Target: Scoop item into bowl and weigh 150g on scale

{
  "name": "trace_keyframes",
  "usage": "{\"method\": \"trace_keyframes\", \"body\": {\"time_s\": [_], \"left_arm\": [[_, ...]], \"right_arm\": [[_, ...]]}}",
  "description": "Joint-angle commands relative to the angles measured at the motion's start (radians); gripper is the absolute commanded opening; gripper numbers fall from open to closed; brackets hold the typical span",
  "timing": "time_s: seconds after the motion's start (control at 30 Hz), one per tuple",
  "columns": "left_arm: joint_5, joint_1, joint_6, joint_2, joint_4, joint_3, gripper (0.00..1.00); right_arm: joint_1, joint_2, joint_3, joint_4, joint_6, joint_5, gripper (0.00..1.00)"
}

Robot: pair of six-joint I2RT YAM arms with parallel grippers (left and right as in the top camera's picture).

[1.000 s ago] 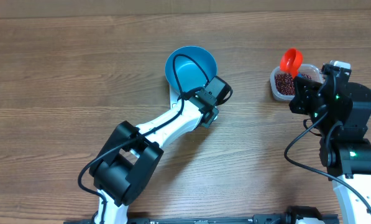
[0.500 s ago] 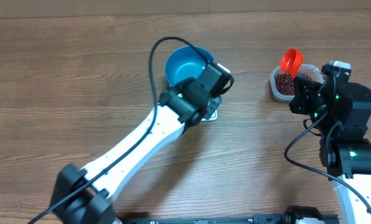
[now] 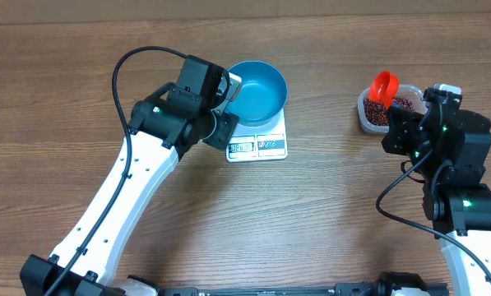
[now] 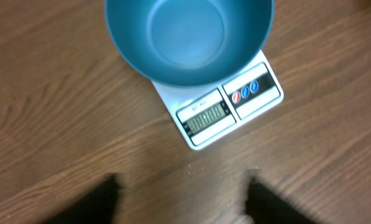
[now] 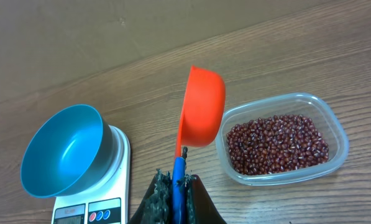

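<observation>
My L gripper [image 4: 182,182] has swung back left, fingers now spread, empty. Bowl [image 3: 257,89] sits on scale [image 3: 257,146]. R gripper [image 5: 176,182] still pinches scoop [image 5: 202,106]; beans [image 5: 275,143] stay in tub [image 5: 340,134].

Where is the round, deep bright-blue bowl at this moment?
The bowl stands on the small flat white scale, far middle of the overhead view, well left of the clear plastic tub.

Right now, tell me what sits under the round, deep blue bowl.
The flat white kitchen scale; its display panel sticks out, while the bowl covers the rest of its top.
</observation>
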Motion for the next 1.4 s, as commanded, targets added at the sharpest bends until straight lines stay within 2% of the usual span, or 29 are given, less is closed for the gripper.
{"method": "trace_keyframes", "body": {"time_s": [0.0, 0.27, 0.53, 0.7, 1.17, 1.37], "left_arm": [[0.049, 0.001, 0.062, -0.016, -0.026, 0.016, 1.0], [0.103, 0.001, 0.084, -0.051, -0.005, 0.016, 1.0], [0.095, 0.034, 0.097, -0.085, 0.043, 0.015, 1.0], [0.286, 0.092, 0.143, -0.097, 0.088, 0.015, 1.0], [0.274, 0.095, 0.142, -0.096, 0.089, 0.015, 1.0], [0.274, 0.095, 0.142, -0.096, 0.089, 0.015, 1.0]], "right_arm": [[-0.008, -0.004, 0.034, 0.005, -0.011, 0.005, 0.04], [-0.008, -0.004, 0.036, -0.023, -0.012, -0.009, 0.04], [-0.008, -0.004, 0.057, -0.062, -0.031, -0.009, 0.04], [-0.008, -0.004, 0.086, -0.073, -0.034, -0.009, 0.04], [-0.008, 0.031, 0.147, -0.144, -0.062, -0.005, 0.03], [-0.008, 0.117, 0.265, -0.277, -0.153, 0.008, 0.04]]}}
